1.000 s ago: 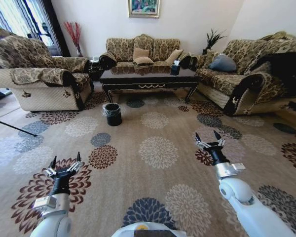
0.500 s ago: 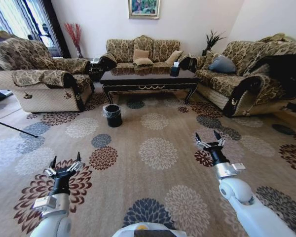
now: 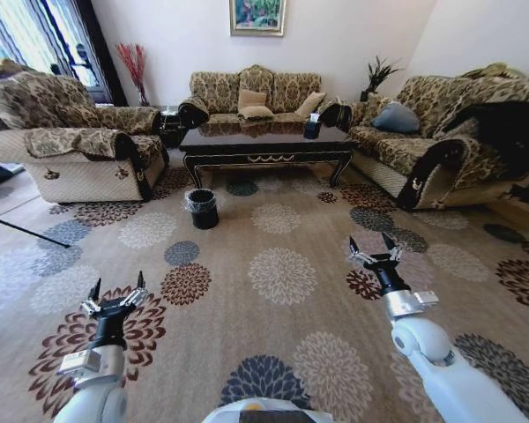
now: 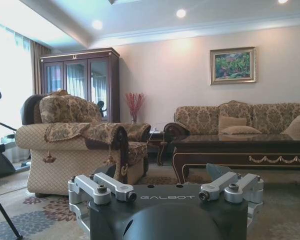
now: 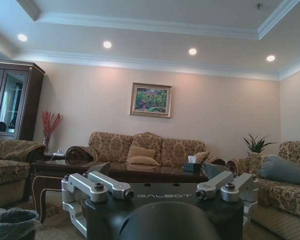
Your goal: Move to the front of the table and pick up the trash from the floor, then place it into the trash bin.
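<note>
The dark glossy table [image 3: 264, 139] stands far ahead, in front of the middle sofa. The small black trash bin [image 3: 202, 208] with its clear liner sits on the patterned floor [image 3: 282, 273] near the table's left front leg. The right wrist view also catches the trash bin [image 5: 9, 223] and the table [image 5: 140, 173]. The trash is out of view. My left gripper [image 3: 118, 285] hovers high over the carpet at the near left, open and holding nothing. My right gripper [image 3: 371, 242] is open over the carpet at the near right, also holding nothing.
An armchair [image 3: 79, 150] flanks the table on the left and a sofa [image 3: 432, 145] on the right, with another sofa [image 3: 256, 92] behind. A black tissue box [image 3: 313, 125] sits on the table. A thin dark rod [image 3: 22, 229] lies at the left.
The whole head view has shifted slightly, so the camera has moved a little. Both arms keep the same pose with open grippers.
</note>
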Tool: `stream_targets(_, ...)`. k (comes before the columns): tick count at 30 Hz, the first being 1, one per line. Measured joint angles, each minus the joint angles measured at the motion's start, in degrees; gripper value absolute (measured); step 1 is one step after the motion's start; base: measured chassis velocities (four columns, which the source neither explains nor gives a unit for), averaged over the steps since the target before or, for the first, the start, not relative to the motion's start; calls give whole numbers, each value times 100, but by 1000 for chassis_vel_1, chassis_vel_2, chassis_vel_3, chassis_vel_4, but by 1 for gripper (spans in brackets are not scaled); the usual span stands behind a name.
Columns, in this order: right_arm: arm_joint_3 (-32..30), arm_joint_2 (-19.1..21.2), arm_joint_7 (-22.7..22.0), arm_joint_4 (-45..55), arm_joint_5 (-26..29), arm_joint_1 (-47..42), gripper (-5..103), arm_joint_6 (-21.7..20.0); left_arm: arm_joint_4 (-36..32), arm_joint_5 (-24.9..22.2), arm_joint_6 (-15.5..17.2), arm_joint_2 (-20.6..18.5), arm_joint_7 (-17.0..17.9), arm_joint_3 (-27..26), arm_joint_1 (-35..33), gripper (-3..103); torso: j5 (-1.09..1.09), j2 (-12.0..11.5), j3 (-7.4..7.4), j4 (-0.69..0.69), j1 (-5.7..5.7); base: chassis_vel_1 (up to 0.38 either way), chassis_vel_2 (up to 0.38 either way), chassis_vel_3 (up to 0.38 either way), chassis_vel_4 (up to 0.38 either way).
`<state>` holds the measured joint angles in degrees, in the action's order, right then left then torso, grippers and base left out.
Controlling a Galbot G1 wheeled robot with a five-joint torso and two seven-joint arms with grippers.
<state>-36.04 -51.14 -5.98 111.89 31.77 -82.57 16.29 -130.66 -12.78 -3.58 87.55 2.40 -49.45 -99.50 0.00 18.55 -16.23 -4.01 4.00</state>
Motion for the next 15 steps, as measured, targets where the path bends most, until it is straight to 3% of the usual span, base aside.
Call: stream_targets(15, 0, 0, 0, 0, 0, 0, 100, 0, 0, 0, 0, 0, 0, 0, 0, 100, 0, 347, -229, 0, 115, 0, 0, 0, 0)
